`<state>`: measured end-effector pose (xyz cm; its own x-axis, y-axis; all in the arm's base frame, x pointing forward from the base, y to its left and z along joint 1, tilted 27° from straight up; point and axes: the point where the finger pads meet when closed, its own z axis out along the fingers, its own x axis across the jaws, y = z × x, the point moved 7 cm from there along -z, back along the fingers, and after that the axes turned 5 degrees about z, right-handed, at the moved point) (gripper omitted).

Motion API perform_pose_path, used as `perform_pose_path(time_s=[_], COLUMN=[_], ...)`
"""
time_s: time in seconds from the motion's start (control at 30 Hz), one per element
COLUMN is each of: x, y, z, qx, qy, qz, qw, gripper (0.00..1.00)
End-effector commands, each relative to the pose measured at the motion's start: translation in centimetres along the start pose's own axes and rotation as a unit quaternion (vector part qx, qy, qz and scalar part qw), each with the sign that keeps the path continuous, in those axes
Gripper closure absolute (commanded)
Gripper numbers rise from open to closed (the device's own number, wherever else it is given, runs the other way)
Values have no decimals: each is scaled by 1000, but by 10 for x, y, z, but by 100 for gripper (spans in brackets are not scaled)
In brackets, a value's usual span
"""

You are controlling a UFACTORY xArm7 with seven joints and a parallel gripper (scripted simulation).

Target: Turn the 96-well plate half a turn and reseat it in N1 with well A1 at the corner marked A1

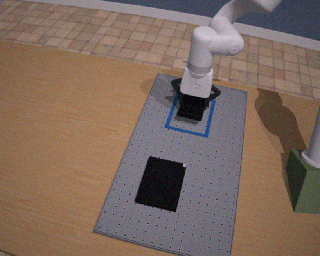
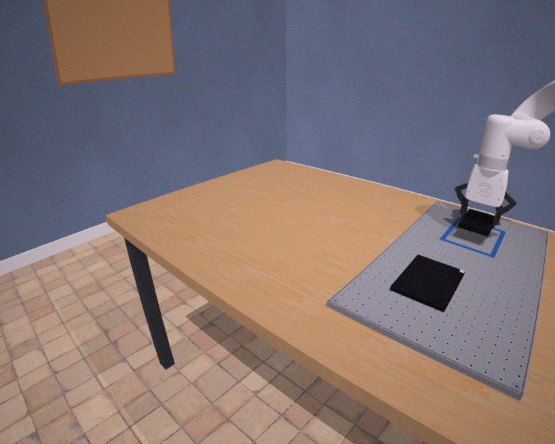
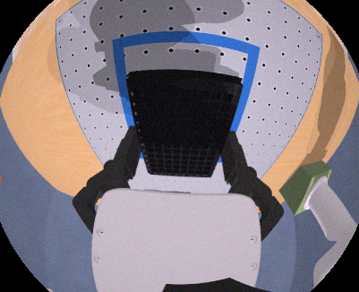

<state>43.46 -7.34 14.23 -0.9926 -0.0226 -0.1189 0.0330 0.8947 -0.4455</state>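
One white jointed robot arm [image 1: 209, 41] reaches over one wooden table top [image 1: 58, 123], on which lies one grey perforated deck plate [image 1: 215, 176] dotted with small holes. One black dark-fingered gripper [image 1: 193, 103] hangs from the arm's white wrist housing, and its two fingers are clenched on the two long sides of one black rectangular 96-well plate [image 1: 191, 111]; the wrist view shows the well grid on the plate's upper face, so it is the right way up. The plate is held above the deck, inside one blue taped rectangular outline [image 1: 186, 130], with its own shadow falling on the grey surface beneath it, apart from the plate. Nearer the camera in the top view sits one flat black rectangular plate nest [image 1: 160, 183], well apart from the taped outline and with nothing in it; one small white marker tag [image 1: 184, 165] sits at its far right corner. Which corner of the plate is cut off cannot be told from these views. One green block pedestal [image 1: 306, 187] carries the arm's base at the table's right edge. In the exterior view one dark table leg [image 2: 148, 305] stands on the tiled floor [image 2: 53, 358], and one brown square board [image 2: 109, 39] hangs on the blue wall.
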Motion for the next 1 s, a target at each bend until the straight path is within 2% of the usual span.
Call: perform_pose_path(time_s=[0.0,0.67,0.97], x=[-1,-1,-1], y=[0,0,0], z=[-6,-36,-45], qx=[0,0,0], qy=[-2,-2,-2], qz=[0,0,0], qw=[1000,1000,1000], gripper=[100,100,100])
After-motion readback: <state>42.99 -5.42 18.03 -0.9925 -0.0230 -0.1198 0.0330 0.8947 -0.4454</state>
